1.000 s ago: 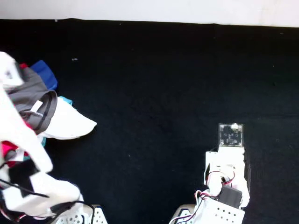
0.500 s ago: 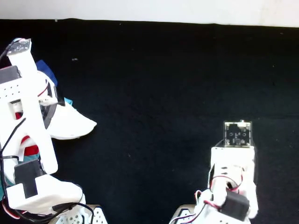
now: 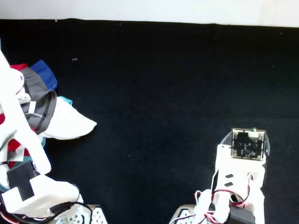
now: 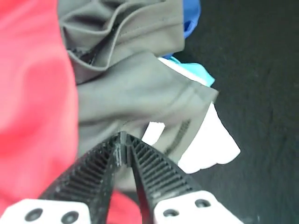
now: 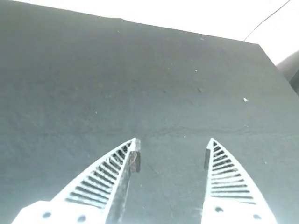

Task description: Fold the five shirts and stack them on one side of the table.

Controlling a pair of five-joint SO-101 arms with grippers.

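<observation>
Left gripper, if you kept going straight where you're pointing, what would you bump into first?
Probably the grey shirt: the left gripper points its shut tips right at that fabric, though how close they are is unclear.

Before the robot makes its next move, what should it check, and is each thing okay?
1. Left end effector shut: ok.
2. Grey shirt truly pinched in it: cannot tell.
3. Right end effector open, ready to help: ok.
4. Shirts folded: not ok; red shirt and white shirt lie crumpled with the grey one.
5. Heap lies at one side of the table: ok.
</observation>
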